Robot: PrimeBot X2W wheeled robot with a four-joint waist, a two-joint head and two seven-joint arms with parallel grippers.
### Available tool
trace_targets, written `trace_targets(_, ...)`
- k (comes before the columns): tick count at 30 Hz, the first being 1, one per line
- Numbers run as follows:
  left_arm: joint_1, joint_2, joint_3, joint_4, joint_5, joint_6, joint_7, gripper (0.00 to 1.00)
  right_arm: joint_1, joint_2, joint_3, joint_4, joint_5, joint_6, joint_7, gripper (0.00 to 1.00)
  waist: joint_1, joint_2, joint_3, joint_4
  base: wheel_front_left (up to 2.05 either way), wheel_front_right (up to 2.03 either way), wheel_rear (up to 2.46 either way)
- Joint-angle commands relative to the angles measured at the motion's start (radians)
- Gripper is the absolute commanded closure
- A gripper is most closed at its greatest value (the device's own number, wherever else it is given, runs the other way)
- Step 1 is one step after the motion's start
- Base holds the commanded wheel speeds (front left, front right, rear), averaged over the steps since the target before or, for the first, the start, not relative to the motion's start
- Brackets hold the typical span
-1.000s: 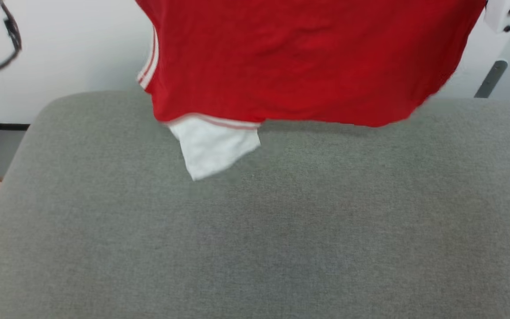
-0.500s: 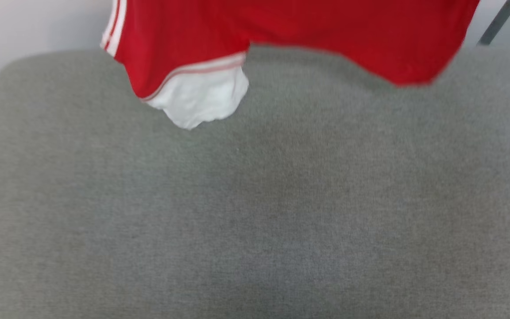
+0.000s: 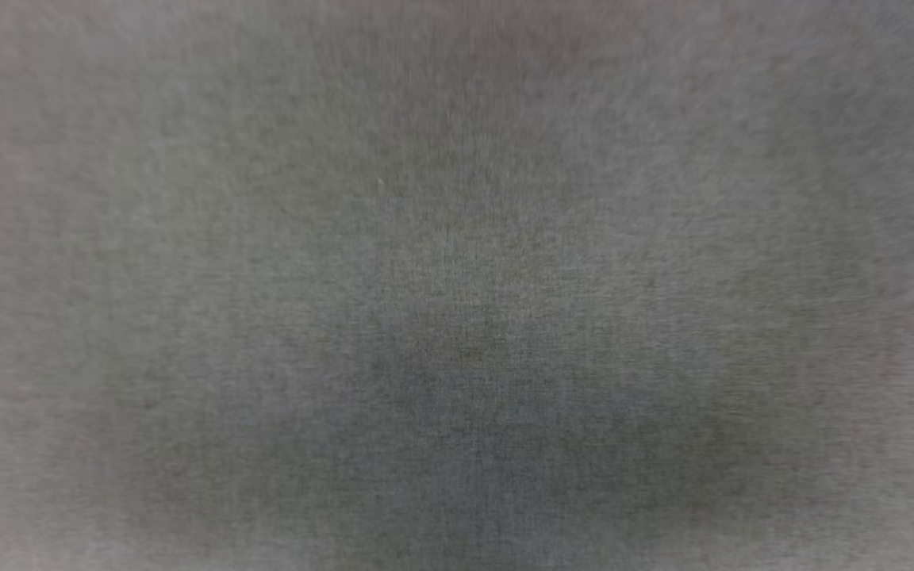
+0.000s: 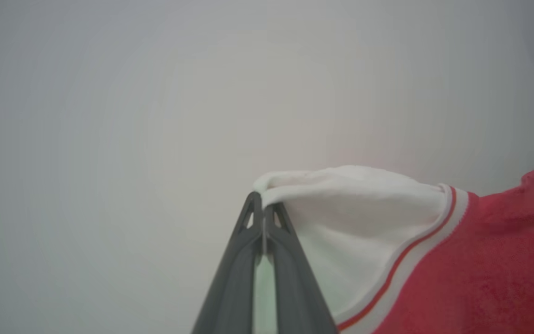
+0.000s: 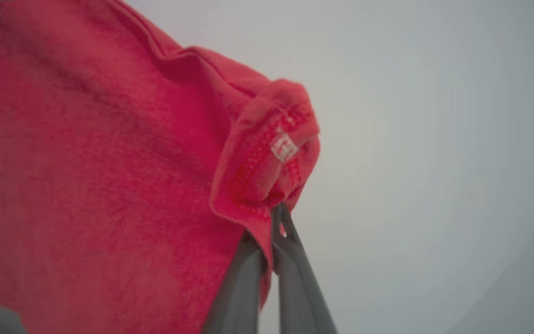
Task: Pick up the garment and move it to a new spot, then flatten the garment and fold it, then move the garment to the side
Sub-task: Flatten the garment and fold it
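head: close, looking down on grey fabric (image 3: pixel 457 238) | wrists: facing pale backdrop (image 4: pixel 109 116), sharing garment (image 4: pixel 457 260)

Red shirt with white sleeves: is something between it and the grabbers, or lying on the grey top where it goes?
Nothing visible. The left gripper is shut on the white sleeve of the red soft-fabric shirt, the right gripper on its red stitched edge. The blurred grey woven surface shows nothing lying on it.

A sleeve (image 4: pixel 341 208) of the garment (image 4: pixel 471 269) is pinched between the tips of the left gripper (image 4: pixel 262 205) — the body is spread to its right in that wrist view. A hem corner (image 5: pixel 267 162) is clamped by the right gripper (image 5: pixel 272 219), the cloth spread leftward there.
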Motion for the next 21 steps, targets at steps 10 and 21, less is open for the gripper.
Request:
trace_targets(10,0.155,0.011,0.024,-0.111,-0.028,0.003,-0.016,1.0,0.167,0.02,-0.204,-0.091,-0.228,-0.001,-0.001,1.0,0.0,0.0,0.217,0.071,0.0,0.0,0.0)
trace_targets(21,0.411,0.087,-0.124,-0.259,-0.175,0.003,0.029,1.0,0.368,0.002,-0.212,-0.129,-0.198,-0.001,0.001,1.0,0.0,0.0,0.056,0.115,0.0,0.0,0.0)
